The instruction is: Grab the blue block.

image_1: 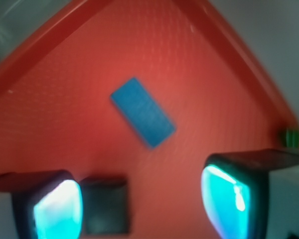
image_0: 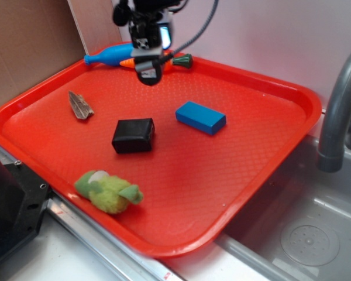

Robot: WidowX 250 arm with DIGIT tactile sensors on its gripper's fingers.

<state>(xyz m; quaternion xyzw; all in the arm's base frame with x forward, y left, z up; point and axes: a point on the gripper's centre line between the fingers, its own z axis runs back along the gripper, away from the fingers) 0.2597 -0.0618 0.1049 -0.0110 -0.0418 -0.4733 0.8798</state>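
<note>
**Hovering high, hand spread wide over the tray**

Hanging above the far side of the red textured plastic tray (image_0: 292, 96), the robot's black hand (image_0: 148, 75) is sitting clear of everything, its two fingers (image_1: 57, 209) parted with a broad gap between them and nothing pinched. That spread looks deliberate: judging by the wrist view, the opening is wider than the short side of the target, leaving room to drop around it.

The small flat bright-blue rectangular block (image_0: 200, 117) is lying flat on the tray floor, right of centre, well apart from the hand and nearer the tray's right rim. In the wrist view the blue block (image_1: 142, 111) is showing up ahead of the fingers and turned diagonally, so I'm reckoning the hand is needing both a move across and a wrist twist to close on the narrow faces.

The squarish black block (image_0: 133, 135) is resting near the blue one, apart from it, and it's the likeliest thing to get nudged. Behind the hand, the long blue bottle-shaped toy (image_0: 108, 56) is lying along the back rim. A fuzzy green plush toy (image_0: 108, 191) is sitting at the front, and a small brown ridged piece (image_0: 81, 106) is lying at the left.

The grab itself is not yet begun.
</note>
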